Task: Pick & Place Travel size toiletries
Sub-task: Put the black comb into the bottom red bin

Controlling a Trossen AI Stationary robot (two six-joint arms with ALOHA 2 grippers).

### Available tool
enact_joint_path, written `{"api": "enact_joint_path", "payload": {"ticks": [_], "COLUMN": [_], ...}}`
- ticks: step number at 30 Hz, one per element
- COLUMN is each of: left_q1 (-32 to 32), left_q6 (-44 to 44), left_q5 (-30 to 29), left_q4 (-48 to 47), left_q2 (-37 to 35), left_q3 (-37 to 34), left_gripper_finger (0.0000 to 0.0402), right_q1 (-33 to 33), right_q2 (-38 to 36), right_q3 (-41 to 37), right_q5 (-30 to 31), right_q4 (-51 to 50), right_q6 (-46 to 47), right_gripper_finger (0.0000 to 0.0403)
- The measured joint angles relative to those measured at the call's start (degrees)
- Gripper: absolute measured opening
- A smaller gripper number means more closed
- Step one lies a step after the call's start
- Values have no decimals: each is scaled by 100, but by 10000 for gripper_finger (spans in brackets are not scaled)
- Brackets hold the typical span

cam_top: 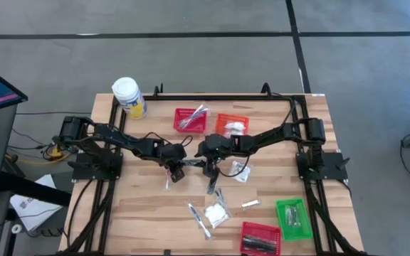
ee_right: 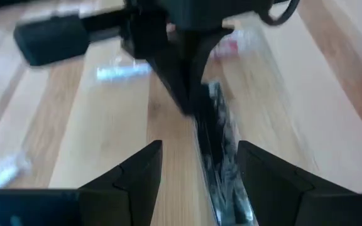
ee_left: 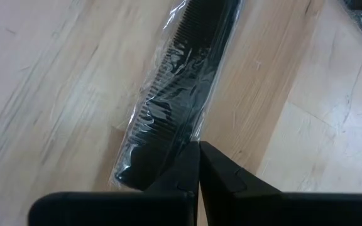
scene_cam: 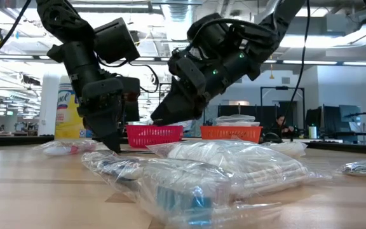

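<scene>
A black comb in a clear wrapper (ee_left: 175, 94) lies on the wooden table between my two grippers, and it also shows in the right wrist view (ee_right: 217, 135). My left gripper (ee_left: 198, 147) is shut, its tips down at the comb's end on its side (cam_top: 179, 173). My right gripper (ee_right: 200, 147) is open and reaches in from the table's right (cam_top: 208, 165), one finger on each side of the comb's other end without touching it. More travel size toiletries lie loose nearer the front edge: white packets (cam_top: 216, 213) and slim silver sticks (cam_top: 250, 205). My left gripper's shut fingertips (ee_left: 193, 157) come slanting down from the table's left onto the wrapper's edge (ee_left: 197, 135) at one end of the comb. Whether they pinch the wrapper or only press on it, I cannot tell. The comb lies flat on the table.
A white-lidded yellow jar (cam_top: 129, 97) stands at the far left. A red basket (cam_top: 191, 119) and an orange basket (cam_top: 231, 126) sit behind the grippers. A green basket (cam_top: 292, 217) and another red one (cam_top: 260, 238) are at the near right. Clear-wrapped packets (scene_cam: 221, 172) fill the low view's foreground.
</scene>
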Motion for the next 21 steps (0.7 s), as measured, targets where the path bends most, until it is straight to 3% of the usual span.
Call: {"api": "enact_joint_path", "payload": {"ticks": [12,21], "left_q1": [0,184], "left_q6": [-168,-472], "left_q5": [187,655], "left_q4": [-29,136], "left_q2": [4,-9], "left_q3": [-35,-362], "left_gripper_finger": [2,2], "right_q1": [-4,-4], "right_q2": [215,230], "right_q3": [138,142], "right_q5": [-42,-48], "right_q4": [21,4], "right_q6": [182,221], "right_gripper_finger": [185,184]}}
